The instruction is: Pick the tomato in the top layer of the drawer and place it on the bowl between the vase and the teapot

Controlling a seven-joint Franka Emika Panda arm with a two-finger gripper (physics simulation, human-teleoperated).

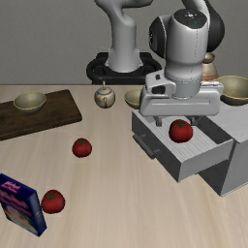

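While gripper [179, 116] hangs over open top drawer [208, 145], fingers spread wide, gripping nothing, tomato [180, 131] lies in drawer just below fingertips, bowl [233, 90] well behind on cabinet top.

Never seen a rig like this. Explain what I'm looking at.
This is a simulated robot arm, filmed by one camera facing it from above. Its gripper hangs open over a tomato lying in the open drawer of a grey cabinet; it holds nothing. On the table lie a second tomato, a third tomato, a blue box, a teapot and a left bowl on a wooden board. A right bowl sits behind the drawer.
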